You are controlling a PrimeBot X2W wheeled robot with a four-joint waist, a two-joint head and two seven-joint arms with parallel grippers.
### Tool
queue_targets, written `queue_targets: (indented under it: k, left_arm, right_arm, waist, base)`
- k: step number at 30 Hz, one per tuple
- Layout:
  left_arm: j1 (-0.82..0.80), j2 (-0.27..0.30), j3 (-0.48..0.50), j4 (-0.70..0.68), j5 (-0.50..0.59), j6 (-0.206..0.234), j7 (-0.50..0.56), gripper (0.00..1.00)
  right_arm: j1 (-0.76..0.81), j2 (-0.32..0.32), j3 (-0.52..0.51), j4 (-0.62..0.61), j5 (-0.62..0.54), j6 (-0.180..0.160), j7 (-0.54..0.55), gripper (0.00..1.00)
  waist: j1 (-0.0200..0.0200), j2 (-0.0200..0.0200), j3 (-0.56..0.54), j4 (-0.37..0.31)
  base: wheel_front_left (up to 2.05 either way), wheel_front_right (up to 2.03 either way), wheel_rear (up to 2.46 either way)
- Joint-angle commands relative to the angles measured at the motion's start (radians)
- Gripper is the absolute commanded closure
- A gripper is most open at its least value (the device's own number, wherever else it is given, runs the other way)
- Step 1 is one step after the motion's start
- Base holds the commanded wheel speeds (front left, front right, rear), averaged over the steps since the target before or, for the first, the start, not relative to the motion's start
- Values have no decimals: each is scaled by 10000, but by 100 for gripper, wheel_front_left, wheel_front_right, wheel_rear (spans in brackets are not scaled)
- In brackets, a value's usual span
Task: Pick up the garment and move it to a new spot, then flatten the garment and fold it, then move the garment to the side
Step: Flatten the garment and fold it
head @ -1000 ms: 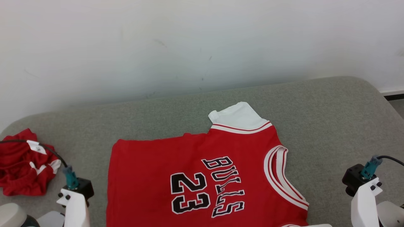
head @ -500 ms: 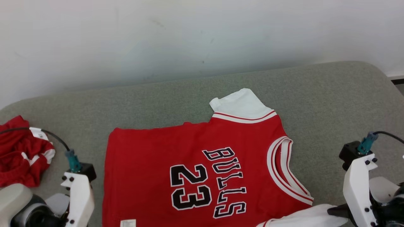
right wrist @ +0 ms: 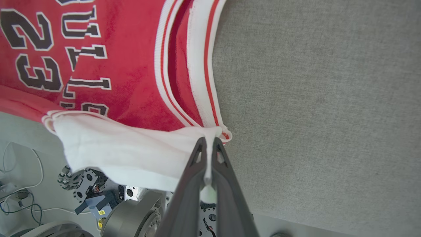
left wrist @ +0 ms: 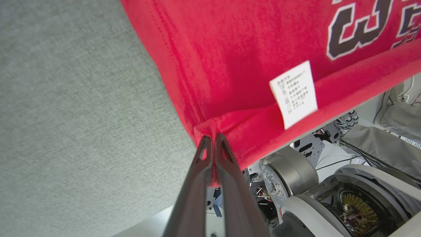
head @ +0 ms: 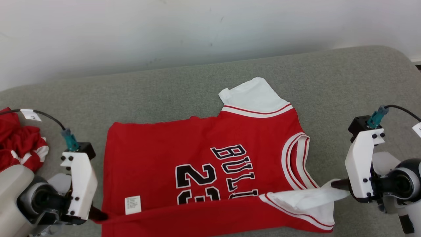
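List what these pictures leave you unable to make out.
- Print on the care label: too small in the head view, blurred in the left wrist view.
- Lower part of the lettering on the jersey: covered by its folded-over near edge, head view.
- The second red garment: cut off by the head view's left edge.

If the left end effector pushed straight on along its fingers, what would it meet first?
The red jersey itself: the left end effector is shut on its corner, so more red cloth lies straight ahead, though depth is unclear.
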Motion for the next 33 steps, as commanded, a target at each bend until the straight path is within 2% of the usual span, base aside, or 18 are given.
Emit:
queue_targets:
  k: [1,3,4,5,6,7,8,9,13,16,18,22,28,31,33]
  left_arm:
    - [-66,-80,24,110,3,-38,-45,100]
    - [-204,-148,55,290,68,-116,-141,100]
    - [-233,-180,58,376,101,-173,-174,95]
    - [-256,-220,52,458,120,-189,-171,76]
    - [-296,-271,67,530,139,-238,-224,40]
    - [-315,-312,67,594,144,-267,-266,0]
    - [-330,-359,54,651,150,-291,-271,0]
    - [-344,-411,83,705,128,-332,-341,0]
    - [-370,-542,137,896,198,-411,-664,0]
    - [-514,-385,67,856,861,-593,-1288,0]
    - [-484,-418,89,784,1195,-755,-1877,0]
    - [-211,-463,452,598,1617,-873,-3497,0]
    - [517,-469,869,228,2590,-399,-6311,0]
    - [890,-482,1090,-133,3212,87,-7777,0]
    - [1193,-516,1327,-380,3573,577,-8840,0]
  right_arm:
    - [-181,33,-14,158,-117,2,-144,100]
    - [-385,107,-4,432,-177,2,-387,100]
    - [-456,142,18,573,-191,2,-507,100]
    - [-530,169,26,697,-235,2,-663,100]
    - [-610,206,29,820,-248,2,-824,81]
    - [-661,253,49,939,-243,3,-1001,63]
    - [-702,290,77,1079,-228,2,-1200,51]
    - [-742,314,119,1191,-219,2,-1400,2]
    - [-843,345,228,1624,-269,2,-2288,0]
    - [-924,341,349,1732,-118,2,-3214,0]
    - [-971,208,505,1593,-81,2,-4145,0]
    - [-786,27,610,1184,-35,2,-6733,0]
    - [-22,-172,516,655,-601,2,-10450,0]
    - [586,-213,373,208,-673,2,-11862,0]
    - [1049,-209,153,-161,-757,2,-12724,0]
  waist:
    - [-2,-1,35,6]
    - [-2,-1,75,11]
    - [-2,-1,80,9]
    - [-2,-1,80,11]
    - [-2,-1,77,16]
    - [-2,-1,72,23]
    - [-2,-1,58,29]
    - [-2,-1,34,37]
    - [-2,-1,-106,53]
    - [-2,-1,-250,42]
    - [-2,-1,-383,59]
    - [-2,-1,-691,88]
    - [-2,-1,-1131,170]
    - [-2,-1,-1261,277]
    - [-2,-1,-1324,329]
  base:
    - [0,0,0]
    - [0,0,0]
    - [0,0,0]
    - [0,0,0]
    - [0,0,0]
    - [0,0,0]
    - [0,0,0]
    - [0,0,0]
    - [0,0,0]
    - [0,0,0]
    - [0,0,0]
    - [0,0,0]
    - [0,0,0]
    - [0,0,0]
    - [0,0,0]
